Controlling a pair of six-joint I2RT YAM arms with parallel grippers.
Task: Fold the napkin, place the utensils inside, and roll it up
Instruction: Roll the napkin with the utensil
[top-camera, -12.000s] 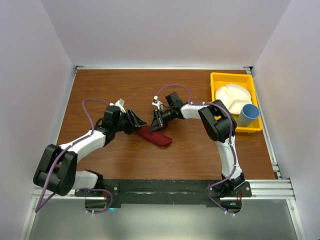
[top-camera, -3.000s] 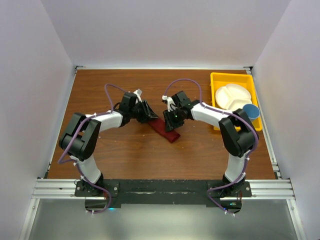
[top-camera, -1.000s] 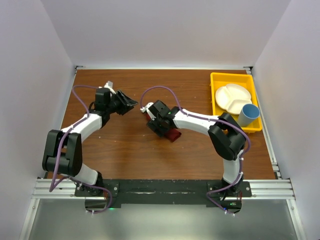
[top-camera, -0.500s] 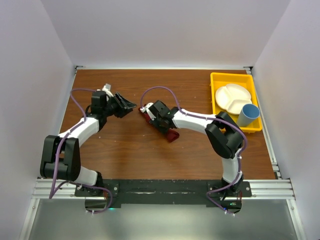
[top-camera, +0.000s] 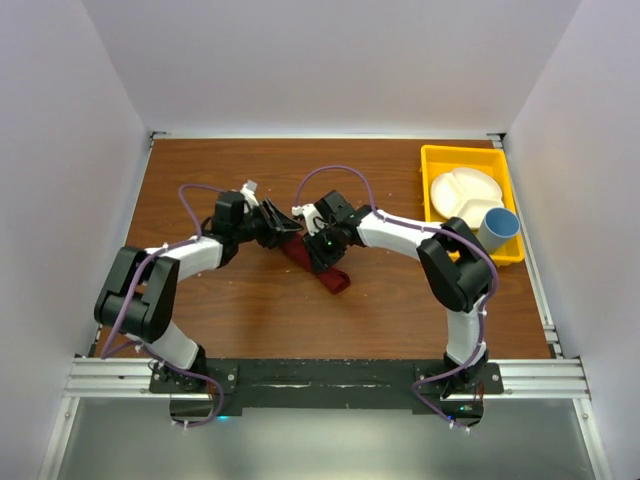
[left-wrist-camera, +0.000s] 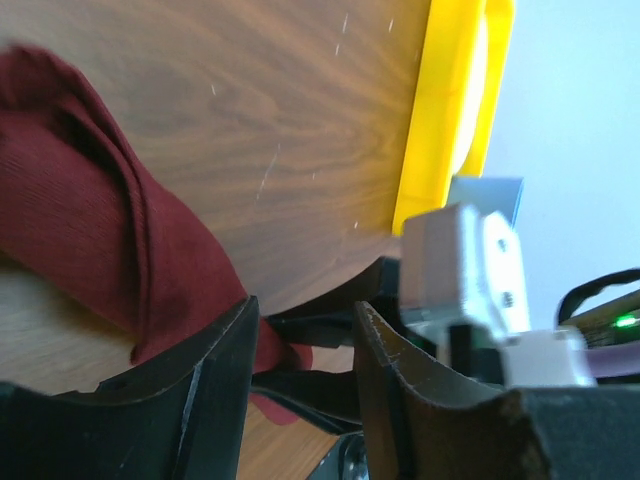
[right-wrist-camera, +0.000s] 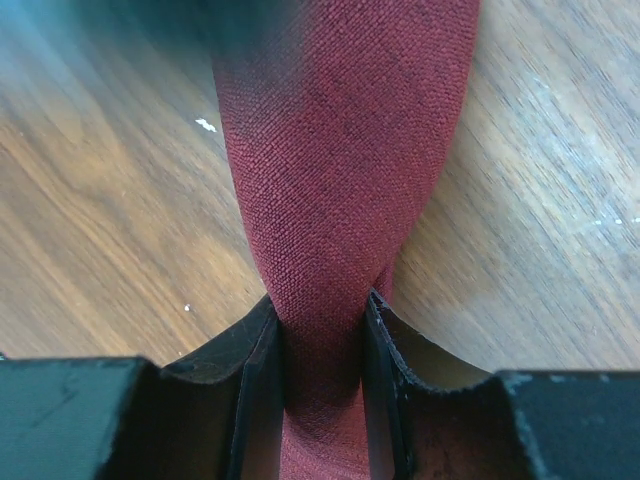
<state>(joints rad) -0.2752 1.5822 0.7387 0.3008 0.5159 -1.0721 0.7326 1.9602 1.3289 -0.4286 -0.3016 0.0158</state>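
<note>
The right gripper (right-wrist-camera: 322, 330) has just clamped onto the bunched-up napkin (right-wrist-camera: 340, 150) in the middle of the table (top-camera: 250, 300), and the left gripper (left-wrist-camera: 300, 335) has swung back in beside its far end with fingers half apart, so it looks like the rolling's getting tightened up.

Left arm (top-camera: 185, 257), jaws apart; right arm (top-camera: 392, 230), jaws pinched tight.

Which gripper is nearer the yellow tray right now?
Right. The right gripper sits mid-table, left of the yellow tray, clamped on the napkin; the left gripper is farther left, at the napkin's other end.
</note>
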